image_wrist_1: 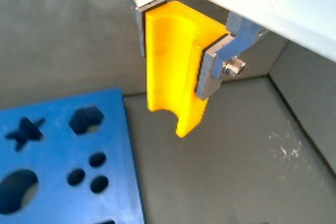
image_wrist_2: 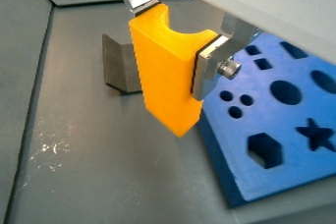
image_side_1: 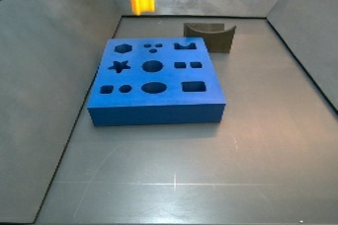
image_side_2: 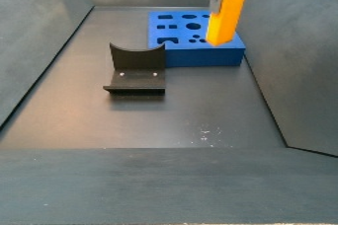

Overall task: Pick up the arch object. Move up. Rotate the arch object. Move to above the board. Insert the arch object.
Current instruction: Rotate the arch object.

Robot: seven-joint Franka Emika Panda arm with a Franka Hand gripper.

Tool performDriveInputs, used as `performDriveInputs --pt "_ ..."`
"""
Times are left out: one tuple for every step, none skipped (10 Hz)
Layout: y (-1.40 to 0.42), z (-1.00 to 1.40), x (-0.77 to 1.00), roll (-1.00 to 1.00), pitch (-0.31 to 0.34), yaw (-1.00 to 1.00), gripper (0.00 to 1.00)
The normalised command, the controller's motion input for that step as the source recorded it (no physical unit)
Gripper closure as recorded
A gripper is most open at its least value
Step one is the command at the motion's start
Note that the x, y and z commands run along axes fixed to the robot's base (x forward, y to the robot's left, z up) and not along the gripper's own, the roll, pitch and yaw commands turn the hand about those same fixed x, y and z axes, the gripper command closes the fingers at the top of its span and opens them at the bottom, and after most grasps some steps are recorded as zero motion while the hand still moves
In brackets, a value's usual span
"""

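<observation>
Clamped between the flat silver fingers [image_wrist_1: 210, 66] of the gripper [image_wrist_2: 168, 33], the bright yellow, orange-sided arch object [image_wrist_1: 175, 66] is held upright above the grey floor, beside the thick blue board [image_wrist_2: 282, 120] with shaped cut-outs. A dark olive block [image_side_1: 211, 35] with a hollowed top is seen beyond the board.

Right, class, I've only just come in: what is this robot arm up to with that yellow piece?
The gripper holds the arch object between its silver fingers, lifted clear of the floor. In a side view it hangs beside the board, not yet over a cut-out. The board lies flat with nothing inserted. The dark fixture stands apart, untouched.
</observation>
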Motion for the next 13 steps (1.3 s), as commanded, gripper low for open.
performDriveInputs --pt "-0.09 1.00 -0.20 0.15 0.052 0.04 1.00" --pt "-0.07 0.91 -0.16 0.15 0.048 0.04 1.00" --pt "-0.04 0.68 -0.09 0.16 0.033 0.04 1.00" --pt "-0.03 0.59 -0.07 0.15 0.035 0.04 1.00" --pt "-0.03 0.45 -0.04 0.14 0.043 0.04 1.00" --pt "-0.02 0.28 -0.01 0.13 0.063 0.04 1.00" --pt "0.00 0.00 0.00 0.00 0.012 -1.00 1.00" --pt "0.00 -0.11 0.01 0.00 0.012 -1.00 1.00" --pt "0.02 -0.10 0.03 -0.01 0.010 -1.00 1.00" --pt "0.02 -0.07 0.03 -0.01 0.008 -1.00 1.00" --pt "0.02 -0.05 0.03 -0.01 0.008 -1.00 1.00" --pt "0.02 -0.05 0.03 -0.01 0.008 -1.00 1.00" --pt "0.02 -0.04 0.03 -0.01 0.008 -1.00 1.00"
